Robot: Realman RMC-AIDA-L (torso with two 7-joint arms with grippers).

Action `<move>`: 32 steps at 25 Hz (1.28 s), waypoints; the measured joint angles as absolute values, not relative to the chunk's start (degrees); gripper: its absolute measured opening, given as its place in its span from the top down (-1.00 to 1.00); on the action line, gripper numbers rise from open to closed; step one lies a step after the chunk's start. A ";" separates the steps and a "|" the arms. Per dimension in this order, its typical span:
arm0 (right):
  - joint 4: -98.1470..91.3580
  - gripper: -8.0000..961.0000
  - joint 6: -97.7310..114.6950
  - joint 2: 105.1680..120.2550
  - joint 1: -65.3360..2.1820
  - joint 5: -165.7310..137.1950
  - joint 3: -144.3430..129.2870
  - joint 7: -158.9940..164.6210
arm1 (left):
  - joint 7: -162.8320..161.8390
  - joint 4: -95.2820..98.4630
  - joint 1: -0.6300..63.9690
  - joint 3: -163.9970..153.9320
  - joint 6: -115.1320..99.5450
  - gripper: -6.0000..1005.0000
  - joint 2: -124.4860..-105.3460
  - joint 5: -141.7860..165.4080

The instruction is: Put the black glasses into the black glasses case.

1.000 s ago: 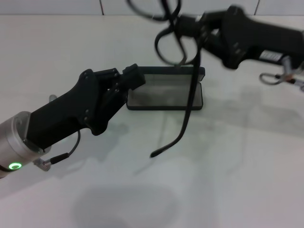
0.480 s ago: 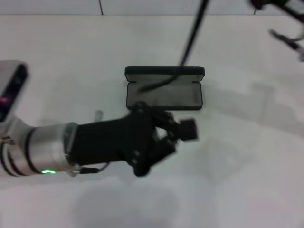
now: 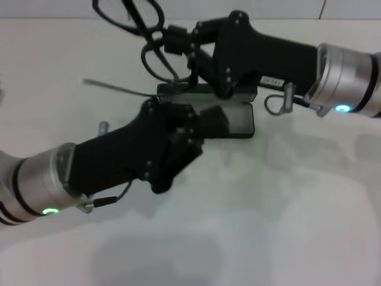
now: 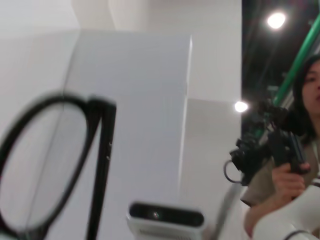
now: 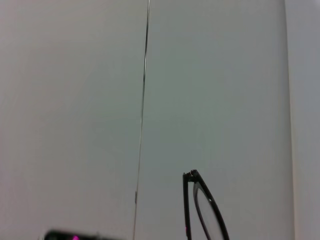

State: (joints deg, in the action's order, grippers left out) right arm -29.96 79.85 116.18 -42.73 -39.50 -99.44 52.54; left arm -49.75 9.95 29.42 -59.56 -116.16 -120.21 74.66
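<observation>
The black glasses hang in the air above the back left corner of the black glasses case, with one thin temple arm sticking out to the left. My right gripper reaches in from the right and is shut on their frame. The case lies open on the table, and both arms hide its left half. My left gripper is held high over the case's left part. One lens of the glasses shows close up in the left wrist view. A piece of the glasses frame shows in the right wrist view.
The white table spreads in front and to the right of the case. A person holding a device stands in the background of the left wrist view.
My right arm has swung back in from the upper right, carrying the glasses left over the case's back edge. My left arm has moved from in front of the case to over its left half.
</observation>
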 joint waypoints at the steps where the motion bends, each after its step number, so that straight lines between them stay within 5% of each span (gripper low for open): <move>1: -30.01 0.93 79.31 116.18 -42.57 -39.64 -99.82 52.33 | -49.85 9.91 29.07 -59.49 -116.21 0.91 -120.18 73.89; 22: -29.84 0.93 76.47 115.97 -41.23 -42.66 -101.16 51.05 | -53.56 9.94 28.06 -59.35 -112.30 0.91 -119.81 68.18; 32: -32.36 0.93 70.06 115.35 -40.08 -49.31 -99.67 51.63 | -54.70 13.52 22.41 -58.72 -115.47 0.91 -117.09 66.82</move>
